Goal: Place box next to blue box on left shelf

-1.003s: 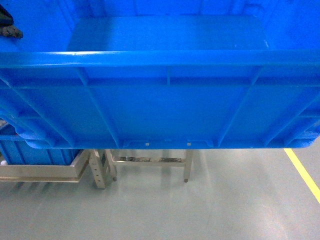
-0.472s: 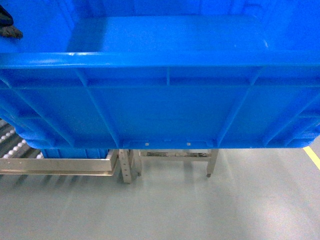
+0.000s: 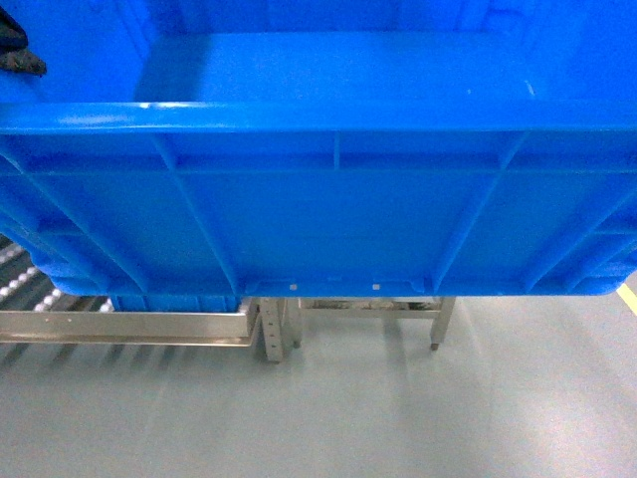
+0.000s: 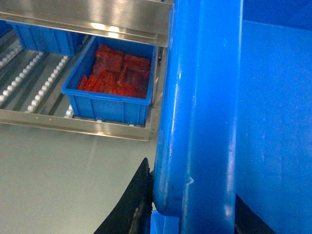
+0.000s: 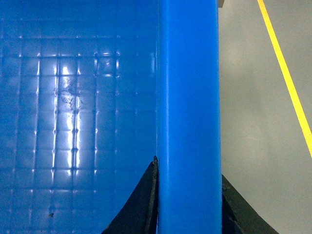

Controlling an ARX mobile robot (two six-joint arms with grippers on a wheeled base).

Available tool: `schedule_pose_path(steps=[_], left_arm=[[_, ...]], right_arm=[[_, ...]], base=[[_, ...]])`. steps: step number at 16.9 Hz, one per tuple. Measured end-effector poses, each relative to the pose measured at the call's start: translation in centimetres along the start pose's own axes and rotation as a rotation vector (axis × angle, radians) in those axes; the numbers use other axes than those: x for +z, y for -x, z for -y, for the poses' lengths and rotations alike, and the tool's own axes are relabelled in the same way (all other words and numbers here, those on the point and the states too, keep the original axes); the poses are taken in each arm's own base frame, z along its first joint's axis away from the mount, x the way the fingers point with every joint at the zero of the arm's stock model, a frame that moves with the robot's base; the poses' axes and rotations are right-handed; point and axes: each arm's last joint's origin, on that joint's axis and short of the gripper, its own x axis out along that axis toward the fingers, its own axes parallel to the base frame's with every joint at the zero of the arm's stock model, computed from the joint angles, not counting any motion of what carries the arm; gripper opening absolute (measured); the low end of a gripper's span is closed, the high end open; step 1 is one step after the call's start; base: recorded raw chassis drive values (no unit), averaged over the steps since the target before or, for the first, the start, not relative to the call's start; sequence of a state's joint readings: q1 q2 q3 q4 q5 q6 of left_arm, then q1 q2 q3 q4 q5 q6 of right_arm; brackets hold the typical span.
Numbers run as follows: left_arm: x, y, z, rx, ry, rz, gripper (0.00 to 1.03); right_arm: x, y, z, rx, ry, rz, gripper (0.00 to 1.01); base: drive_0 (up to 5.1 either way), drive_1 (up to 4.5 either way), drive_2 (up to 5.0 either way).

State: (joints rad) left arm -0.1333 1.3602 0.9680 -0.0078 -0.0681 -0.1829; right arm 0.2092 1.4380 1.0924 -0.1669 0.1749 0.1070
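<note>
The box (image 3: 328, 209), a large bright-blue ribbed crate, hangs in the air and fills most of the head view. My left gripper (image 4: 195, 204) is shut on its left rim (image 4: 204, 112), one black finger (image 4: 141, 200) on the outside. My right gripper (image 5: 189, 200) is shut on the right rim (image 5: 187, 107), a finger on each side, beside the crate's gridded floor (image 5: 73, 122). The left shelf (image 4: 73, 124), steel with white rollers (image 4: 29, 83), carries a blue box (image 4: 114, 105) full of red pieces. A strip of that blue box (image 3: 174, 302) shows under the crate, on the shelf (image 3: 129, 327).
Another blue box (image 4: 44, 39) sits further back on the rollers, under a steel upper rail (image 4: 97, 17). Steel rack legs (image 3: 274, 334) and a low frame (image 3: 398, 307) stand on the grey floor. A yellow floor line (image 5: 287, 83) runs at the right.
In the head view the rack, its legs and the yellow line have slid to the right, and more rollers show at the left. The crate stays held in the same place in view.
</note>
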Motion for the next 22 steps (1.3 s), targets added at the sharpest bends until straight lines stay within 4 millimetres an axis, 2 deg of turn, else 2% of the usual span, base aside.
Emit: schedule_pose_path(steps=[22], left_arm=[[0.0, 0.0, 0.0, 0.0, 0.0, 0.0, 0.2]], right_arm=[[0.0, 0.01, 0.0, 0.0, 0.0, 0.0, 0.21]], base=[[-5.0, 2.48, 2.5]])
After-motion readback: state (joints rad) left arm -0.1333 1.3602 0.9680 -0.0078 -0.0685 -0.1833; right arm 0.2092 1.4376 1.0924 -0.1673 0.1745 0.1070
